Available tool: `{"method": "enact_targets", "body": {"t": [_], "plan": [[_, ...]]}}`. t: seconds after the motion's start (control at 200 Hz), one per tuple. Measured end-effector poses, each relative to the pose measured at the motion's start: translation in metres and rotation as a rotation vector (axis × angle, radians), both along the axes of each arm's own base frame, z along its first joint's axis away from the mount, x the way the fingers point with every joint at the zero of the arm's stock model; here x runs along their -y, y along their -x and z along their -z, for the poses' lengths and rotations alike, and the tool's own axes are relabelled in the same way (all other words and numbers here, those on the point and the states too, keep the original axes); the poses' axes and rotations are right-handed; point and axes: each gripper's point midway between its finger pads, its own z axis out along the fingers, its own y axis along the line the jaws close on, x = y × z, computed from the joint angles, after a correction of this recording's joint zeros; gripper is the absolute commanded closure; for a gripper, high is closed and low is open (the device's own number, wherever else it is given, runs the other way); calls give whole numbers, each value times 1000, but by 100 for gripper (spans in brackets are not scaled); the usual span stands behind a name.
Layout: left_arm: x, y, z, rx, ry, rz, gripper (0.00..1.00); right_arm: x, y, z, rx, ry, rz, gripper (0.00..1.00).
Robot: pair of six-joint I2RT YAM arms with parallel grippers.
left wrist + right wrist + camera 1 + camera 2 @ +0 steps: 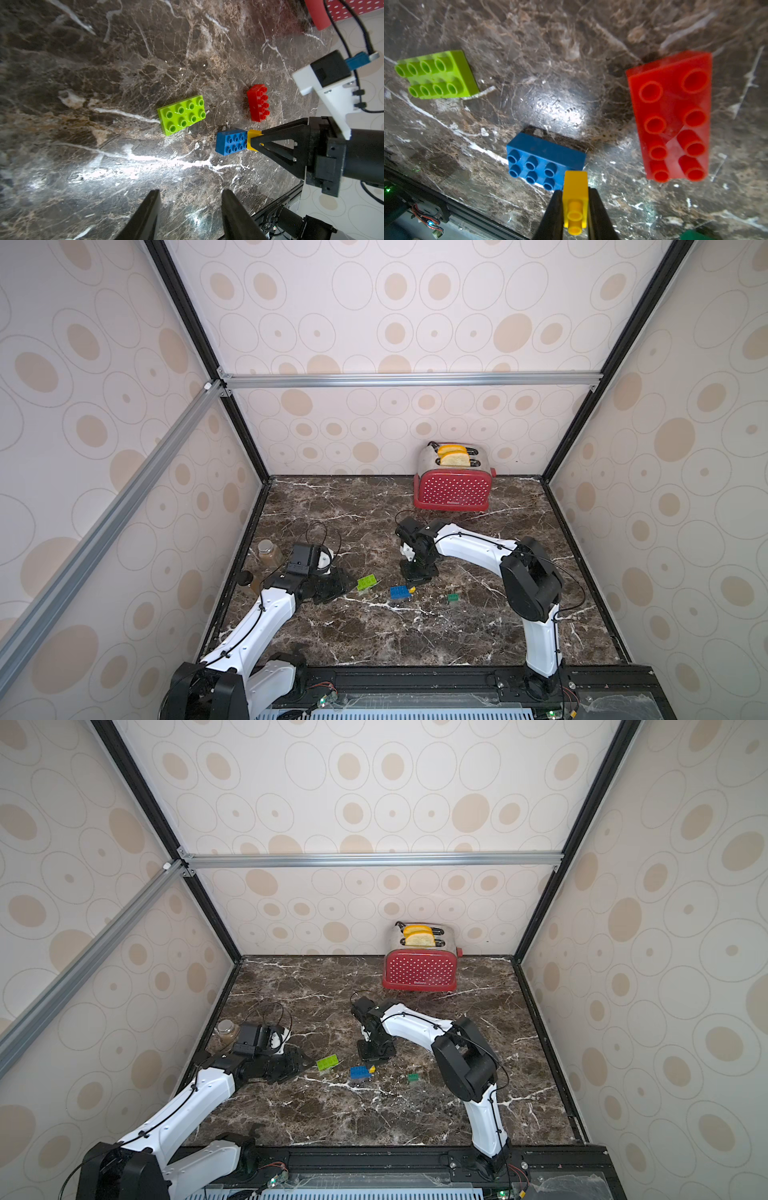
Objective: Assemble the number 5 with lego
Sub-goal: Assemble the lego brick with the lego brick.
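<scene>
Blue brick [400, 592] lies loose in a top view, lime brick [367, 582] just beside it. Left wrist view: left gripper [190, 192] near it, fingers spread and empty. Right wrist view: right gripper [574, 194] pinches yellow brick [575, 180] over the blue one's end. The join looks under way, and pressing squarely down seems next.

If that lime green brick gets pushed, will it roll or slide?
Likely slides: the lime-green brick lies flat, studs up, on the glossy marble tabletop. Its low boxy shape looks unlikely to roll or tip.
</scene>
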Motion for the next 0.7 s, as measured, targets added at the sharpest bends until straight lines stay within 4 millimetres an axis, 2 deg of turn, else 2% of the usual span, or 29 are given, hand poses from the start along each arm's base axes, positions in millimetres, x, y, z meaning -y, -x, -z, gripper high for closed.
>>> {"method": "enact_targets", "body": {"t": [0.701], "plan": [[1, -2, 0, 11, 4, 1, 49, -3, 4, 0, -8, 43, 75, 79]]}}
